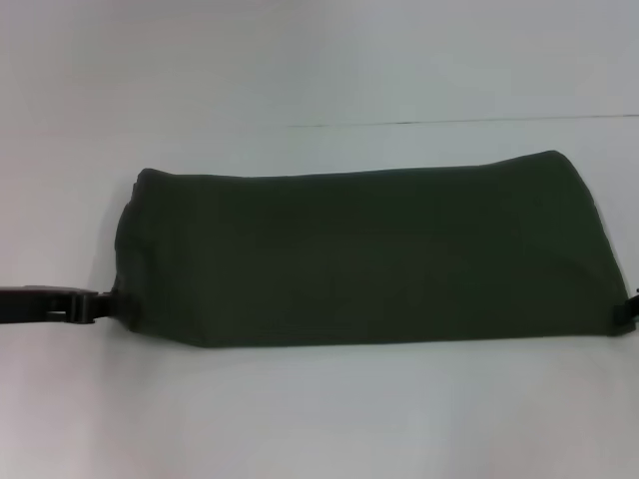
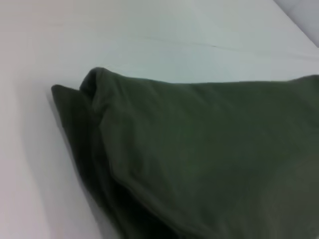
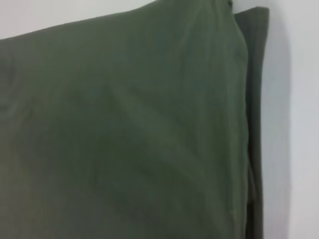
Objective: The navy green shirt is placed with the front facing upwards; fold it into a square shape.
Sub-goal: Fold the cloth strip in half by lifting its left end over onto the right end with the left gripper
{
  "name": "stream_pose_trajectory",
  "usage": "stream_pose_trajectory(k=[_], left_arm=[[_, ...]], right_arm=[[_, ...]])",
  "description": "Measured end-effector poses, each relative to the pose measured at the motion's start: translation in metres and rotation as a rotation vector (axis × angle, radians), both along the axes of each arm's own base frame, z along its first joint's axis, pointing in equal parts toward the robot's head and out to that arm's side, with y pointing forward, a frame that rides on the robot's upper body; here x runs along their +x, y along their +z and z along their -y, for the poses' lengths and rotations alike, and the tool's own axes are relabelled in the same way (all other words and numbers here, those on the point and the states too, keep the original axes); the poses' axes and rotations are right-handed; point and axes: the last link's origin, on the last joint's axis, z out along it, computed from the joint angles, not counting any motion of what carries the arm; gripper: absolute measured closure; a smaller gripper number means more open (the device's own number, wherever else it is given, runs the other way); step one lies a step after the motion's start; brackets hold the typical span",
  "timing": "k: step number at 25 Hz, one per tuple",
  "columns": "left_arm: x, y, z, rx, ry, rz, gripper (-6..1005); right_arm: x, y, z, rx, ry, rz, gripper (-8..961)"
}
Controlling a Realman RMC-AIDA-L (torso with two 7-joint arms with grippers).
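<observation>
Lying across the middle of the white tabletop, the navy green shirt is already folded into a long band running left to right, plain green side up, with no print showing. The left gripper sits low at the band's near-left corner, pinching the cloth. Only a dark sliver of the right gripper shows at the near-right corner, and it is pinching the cloth too.

The left wrist view shows stacked layers at that end with one under-layer poking out past the top one. If a gripper catches only the top layer, the next fold could peel the stack apart. Uneven lifting at the two ends would likely skew the band, leaving a lopsided shape instead of a square.
</observation>
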Motion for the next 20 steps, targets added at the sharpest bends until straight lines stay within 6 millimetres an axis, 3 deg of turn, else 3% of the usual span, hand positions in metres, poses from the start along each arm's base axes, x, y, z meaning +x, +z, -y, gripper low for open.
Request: stream_pose_trajectory(k=[10, 20], left_arm=[[-0.01, 0.02, 0.03, -0.041, -0.077, -0.049, 957], [-0.023, 0.013, 0.05, -0.088, -0.082, -0.086, 956]], right_arm=[[0.016, -0.012, 0.04, 0.016, 0.043, -0.105, 930], [0.029, 0.011, 0.083, 0.106, 0.029, -0.191, 929]])
